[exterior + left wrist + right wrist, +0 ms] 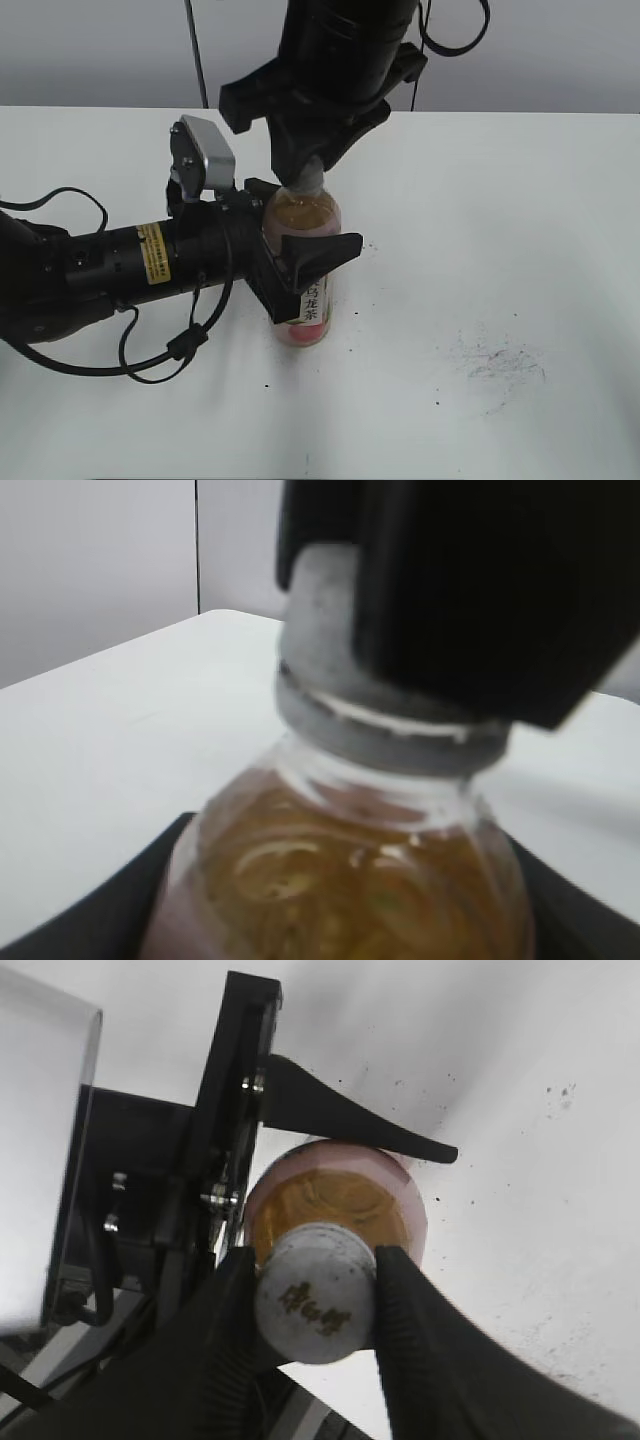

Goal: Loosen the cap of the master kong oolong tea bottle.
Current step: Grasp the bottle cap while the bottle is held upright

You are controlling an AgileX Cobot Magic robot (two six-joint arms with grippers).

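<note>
From my station the light reads bright and even, soft shadows pooling under the bottle [303,270] on the white tabletop [500,250], while my left wrist view is badly blurred up close and the right wrist view keeps the cap [315,1305] fairly sharp.

Under my arms is a white table [520,200], matte and pale, its far edge meeting a grey wall. One thing stands directly on it: the master kong oolong tea bottle [305,225], upright near the middle. To its right the surface carries a patch of dark scuff marks [500,365], with a few scattered black specks [555,1095] nearby.
</note>
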